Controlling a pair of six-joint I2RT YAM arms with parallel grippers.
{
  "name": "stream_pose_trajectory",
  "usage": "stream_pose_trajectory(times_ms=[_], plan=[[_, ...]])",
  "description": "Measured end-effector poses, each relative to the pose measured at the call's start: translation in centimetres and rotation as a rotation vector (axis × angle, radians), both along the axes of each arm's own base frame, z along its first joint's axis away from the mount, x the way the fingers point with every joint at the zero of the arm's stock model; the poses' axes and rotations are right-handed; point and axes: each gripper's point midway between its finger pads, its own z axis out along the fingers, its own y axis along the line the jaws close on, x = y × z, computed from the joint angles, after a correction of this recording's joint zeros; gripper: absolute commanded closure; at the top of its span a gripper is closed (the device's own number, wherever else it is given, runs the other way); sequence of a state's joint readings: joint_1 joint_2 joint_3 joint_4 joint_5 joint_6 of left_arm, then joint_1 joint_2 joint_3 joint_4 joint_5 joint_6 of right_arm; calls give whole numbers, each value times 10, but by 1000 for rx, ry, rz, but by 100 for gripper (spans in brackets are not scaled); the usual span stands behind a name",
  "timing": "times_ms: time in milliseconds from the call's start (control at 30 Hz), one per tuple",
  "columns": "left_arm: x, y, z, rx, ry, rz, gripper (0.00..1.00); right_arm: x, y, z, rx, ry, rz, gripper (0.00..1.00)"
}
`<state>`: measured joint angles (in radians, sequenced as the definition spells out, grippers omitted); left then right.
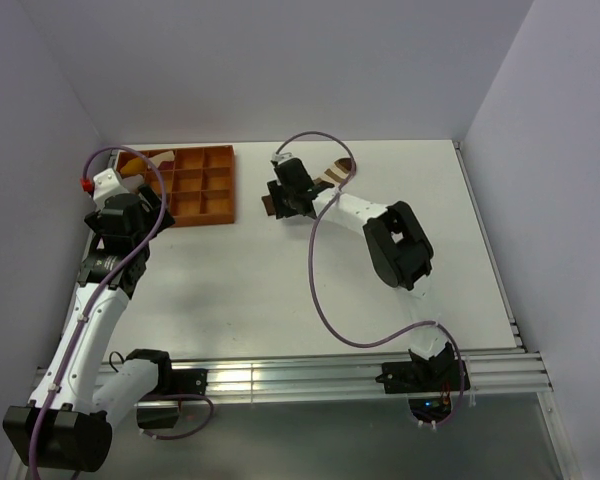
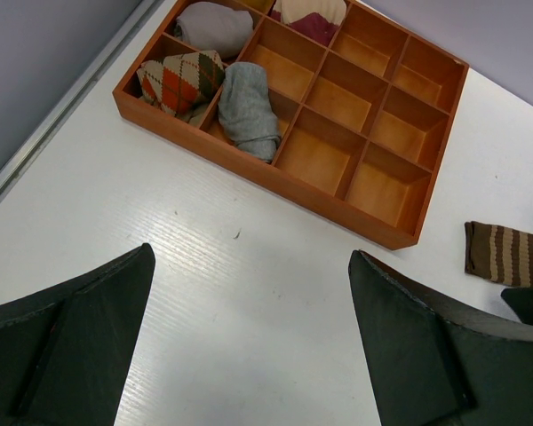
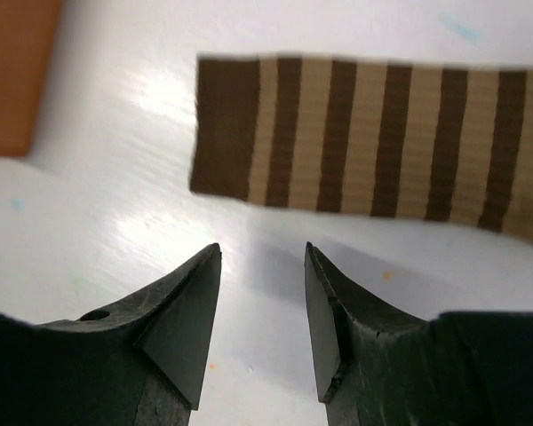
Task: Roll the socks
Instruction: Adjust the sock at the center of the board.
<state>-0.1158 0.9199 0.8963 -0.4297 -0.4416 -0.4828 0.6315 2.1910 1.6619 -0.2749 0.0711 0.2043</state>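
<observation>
We see a white table [image 1: 280, 290] with a wooden divided tray [image 2: 275, 180] at its far left (an argyle bundle [image 2: 179, 80] and a grey bundle [image 2: 249, 111] sit in its compartments). Our left gripper [image 2: 250, 253] hangs wide open and empty above bare table near the tray. Our right gripper [image 3: 263, 248], jaws partly apart and gripping nothing, sits just short of the brown striped sock [image 3: 373, 142], which lies flat right of the tray

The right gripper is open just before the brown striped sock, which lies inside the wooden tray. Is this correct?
No. The brown striped sock lies on the white table beside the wooden tray, not inside it, as the right wrist view shows. The right gripper is open just before it.
</observation>
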Motion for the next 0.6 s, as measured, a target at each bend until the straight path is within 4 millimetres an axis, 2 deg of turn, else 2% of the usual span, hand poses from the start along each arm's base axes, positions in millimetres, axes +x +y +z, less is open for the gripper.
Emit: stream_pose_trajectory(times_ms=[167,300,433,600], plan=[[0,0,0,0,0,0,5,27,15,23,72,-76,-9,49],[0,0,0,0,0,-1,5,61,30,37,131,-117,-10,49],[0,0,0,0,1,-1,5,74,34,34,162,-87,2,48],[0,-1,-3,-1,5,-4,5,64,33,9,178,24,24,48]])
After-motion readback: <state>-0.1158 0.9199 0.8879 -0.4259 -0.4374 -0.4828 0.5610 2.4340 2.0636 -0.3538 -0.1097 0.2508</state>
